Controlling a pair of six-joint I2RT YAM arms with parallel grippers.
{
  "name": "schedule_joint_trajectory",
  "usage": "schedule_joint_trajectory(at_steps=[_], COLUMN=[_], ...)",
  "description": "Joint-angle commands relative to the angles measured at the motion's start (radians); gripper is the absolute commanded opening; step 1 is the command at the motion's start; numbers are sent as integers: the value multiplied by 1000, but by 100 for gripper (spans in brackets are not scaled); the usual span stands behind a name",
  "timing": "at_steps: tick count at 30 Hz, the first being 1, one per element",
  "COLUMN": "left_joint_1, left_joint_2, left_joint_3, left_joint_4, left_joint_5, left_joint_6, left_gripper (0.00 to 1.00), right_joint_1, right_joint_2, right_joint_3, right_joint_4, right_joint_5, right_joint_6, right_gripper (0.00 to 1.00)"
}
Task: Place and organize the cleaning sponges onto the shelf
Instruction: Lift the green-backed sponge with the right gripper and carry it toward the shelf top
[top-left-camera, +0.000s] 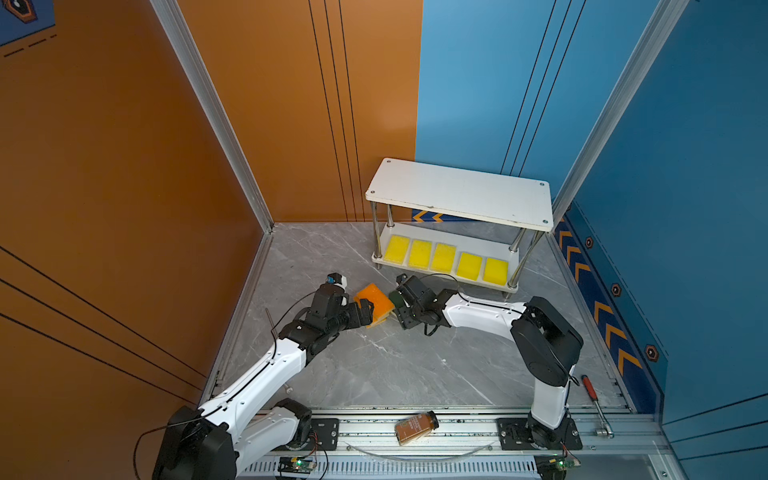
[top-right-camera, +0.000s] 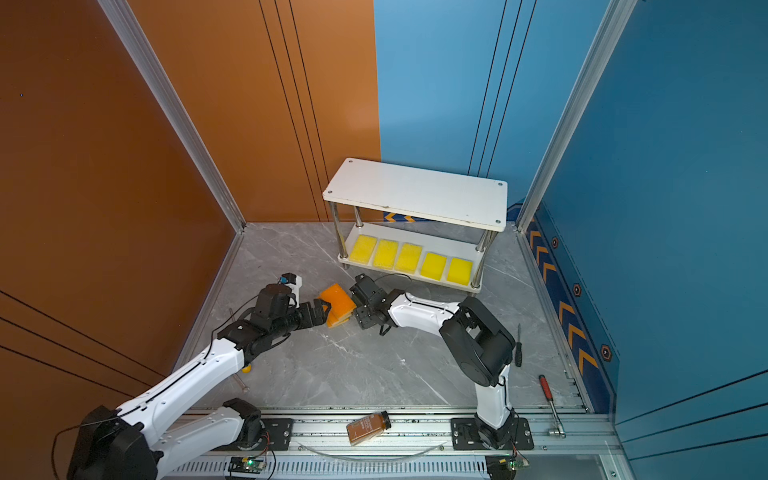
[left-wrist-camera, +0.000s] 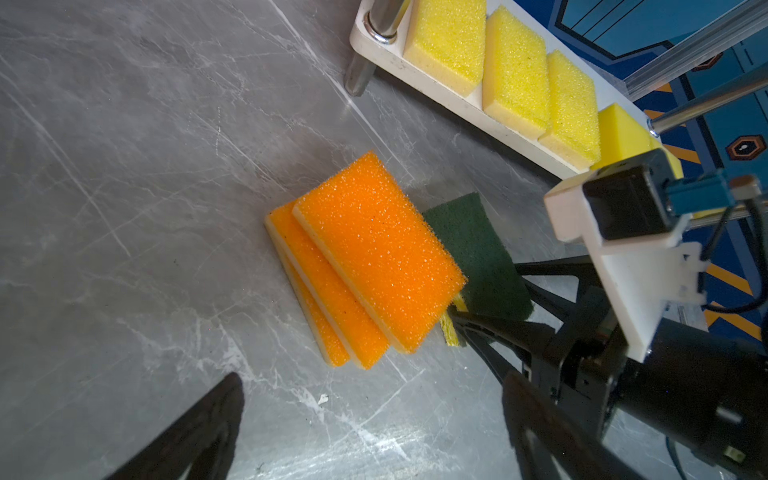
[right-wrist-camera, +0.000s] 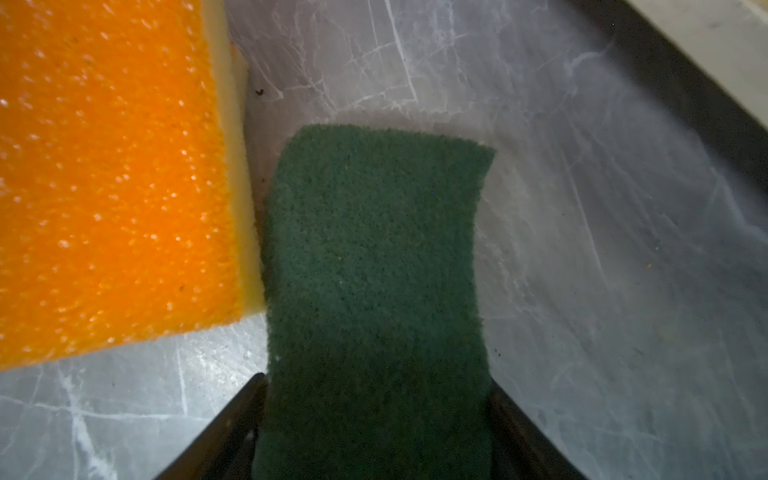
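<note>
Three orange-topped sponges lie fanned in a stack on the grey floor, seen in both top views. A dark-green-topped sponge rests against their side. My right gripper is closing on it, one finger at each long side. My left gripper stands wide open just short of the orange stack, holding nothing. The shelf stands behind, its top board bare. Several yellow sponges sit in a row on its lower board.
A brown bottle lies on the front rail between the arm bases. A red-handled tool lies at the right front, and a black screwdriver behind the right arm. Orange and blue walls enclose the floor.
</note>
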Motion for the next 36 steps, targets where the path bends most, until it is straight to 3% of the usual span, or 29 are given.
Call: schedule_joint_trajectory(at_steps=[1, 15, 24, 36], left_joint_1=[10, 10, 12, 15], left_joint_2=[1, 5, 26, 70], left_joint_3=[15, 20, 33, 56], left_joint_4=[-19, -19, -7, 1], left_joint_5=[15, 15, 30, 52], left_joint_6=[-10, -14, -5, 4], left_gripper=[98, 98, 98, 98], right_joint_1=[3, -40, -63, -129], right_joint_2=[-4, -159, -385, -720], right_joint_3=[20, -25, -70, 36], right_joint_4=[-34, -105, -233, -437], right_joint_5=[18, -16, -26, -47], right_joint_6=[-9, -12, -36, -46], right_gripper=[67, 61, 60, 61])
